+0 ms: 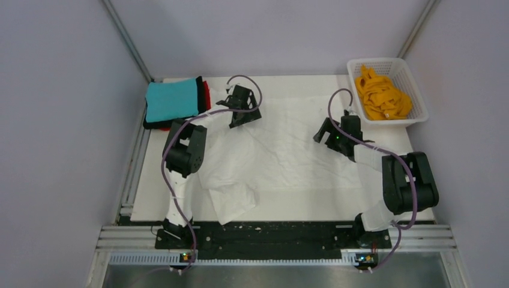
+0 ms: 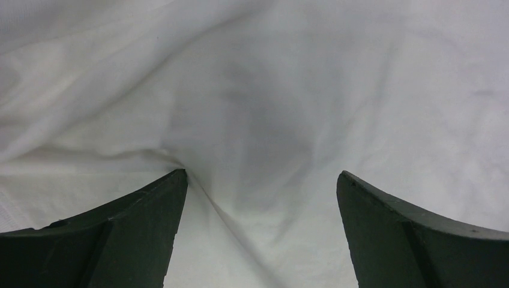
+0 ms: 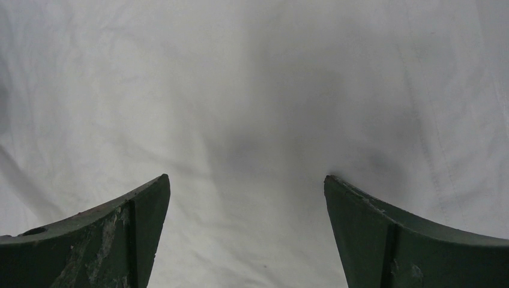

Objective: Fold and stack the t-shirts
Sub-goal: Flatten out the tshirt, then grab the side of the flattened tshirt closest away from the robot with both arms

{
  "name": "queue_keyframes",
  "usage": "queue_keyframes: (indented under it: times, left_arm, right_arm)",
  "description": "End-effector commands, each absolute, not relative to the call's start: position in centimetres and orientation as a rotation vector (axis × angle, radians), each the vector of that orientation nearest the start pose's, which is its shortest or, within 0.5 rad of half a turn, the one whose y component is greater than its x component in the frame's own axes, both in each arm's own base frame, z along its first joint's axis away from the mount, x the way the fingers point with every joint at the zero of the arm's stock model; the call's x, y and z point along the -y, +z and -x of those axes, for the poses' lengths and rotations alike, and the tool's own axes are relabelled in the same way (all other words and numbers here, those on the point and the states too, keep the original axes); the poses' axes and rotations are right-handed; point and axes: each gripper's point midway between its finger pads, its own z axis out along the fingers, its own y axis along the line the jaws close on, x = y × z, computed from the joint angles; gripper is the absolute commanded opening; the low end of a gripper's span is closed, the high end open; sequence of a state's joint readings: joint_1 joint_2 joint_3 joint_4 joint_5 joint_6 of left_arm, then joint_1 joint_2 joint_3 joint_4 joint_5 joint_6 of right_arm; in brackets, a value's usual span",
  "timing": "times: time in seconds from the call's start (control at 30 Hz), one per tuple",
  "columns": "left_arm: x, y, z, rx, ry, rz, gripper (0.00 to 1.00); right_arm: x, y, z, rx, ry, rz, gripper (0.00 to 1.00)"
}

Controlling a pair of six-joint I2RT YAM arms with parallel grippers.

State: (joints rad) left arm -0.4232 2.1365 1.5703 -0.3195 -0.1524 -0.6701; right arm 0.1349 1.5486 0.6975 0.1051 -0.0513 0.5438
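The large white t-shirt (image 1: 282, 150) lies spread and wrinkled over the table, one part hanging toward the near edge. My left gripper (image 1: 243, 114) is open, tips pressed down onto its far left part; the cloth (image 2: 258, 108) puckers at the left fingertip (image 2: 177, 180). My right gripper (image 1: 330, 135) is open, tips down on the shirt's right part (image 3: 252, 108). A folded teal t-shirt (image 1: 172, 101) tops a stack at the far left, with black (image 1: 201, 84) and red (image 1: 207, 95) edges showing under it. The orange t-shirt (image 1: 381, 96) lies crumpled in the basket.
The white lattice basket (image 1: 414, 81) stands at the far right corner. Metal frame posts rise at both back corners. A black strip and metal rail run along the table's near edge by the arm bases.
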Motion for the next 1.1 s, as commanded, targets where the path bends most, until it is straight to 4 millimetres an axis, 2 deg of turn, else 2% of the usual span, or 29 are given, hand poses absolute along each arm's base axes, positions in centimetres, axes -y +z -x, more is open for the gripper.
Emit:
queue_keyframes:
  times: [0.0, 0.17, 0.23, 0.3, 0.37, 0.43, 0.57, 0.67, 0.8, 0.83, 1.0, 1.07]
  left_arm:
    - [23.5, 0.7, -50.1, -2.513, -0.374, 0.381, 0.99]
    - [24.5, 0.8, -53.9, -2.472, -0.444, 0.395, 0.99]
    - [24.6, 0.8, -54.9, -2.465, -0.457, 0.407, 0.99]
    - [24.7, 1.8, -55.6, -2.441, -0.475, 0.399, 0.99]
    - [25.6, 3.6, -55.8, -2.419, -0.546, 0.356, 0.99]
    - [26.4, 6.3, -55.9, -2.386, -0.601, 0.309, 0.99]
    - [26.2, 12.2, -55.3, -2.31, -0.607, 0.247, 0.99]
    - [25.6, 15.8, -52.6, -2.295, -0.598, 0.216, 0.99]
    - [24.9, 18.1, -46.2, -2.288, -0.594, 0.201, 0.99]
    - [24.4, 17.8, -43.6, -2.308, -0.592, 0.213, 0.99]
    - [21.4, 15.4, -34.2, -2.341, -0.516, 0.304, 0.99]
    - [20.4, 14.0, -30.4, -2.364, -0.494, 0.333, 0.99]
  right_arm:
    - [-4.9, 0.7, -36.4, -2.411, 0.277, -0.595, 0.99]
    - [-3.7, 2.0, -39.6, -2.36, 0.245, -0.595, 0.99]
    - [-3.8, 2.7, -41.1, -2.343, 0.249, -0.561, 0.99]
    - [-3.8, 3.1, -41.6, -2.35, 0.243, -0.542, 0.99]
    - [-3.9, 4.3, -42.2, -2.332, 0.248, -0.513, 0.99]
    - [-4.2, 6.1, -42.5, -2.309, 0.266, -0.46, 0.99]
    - [-4.3, 10.7, -41.4, -2.254, 0.281, -0.395, 0.99]
    - [-4.0, 13.1, -39.0, -2.199, 0.284, -0.405, 0.99]
    - [-4.2, 14.8, -35.5, -2.112, 0.336, -0.422, 0.99]
    - [-4.1, 14.9, -34.7, -2.095, 0.341, -0.431, 0.99]
    - [-3.6, 15.3, -31.4, -1.972, 0.396, -0.577, 0.99]
    - [-4.0, 15.5, -30.4, -1.937, 0.426, -0.541, 0.99]
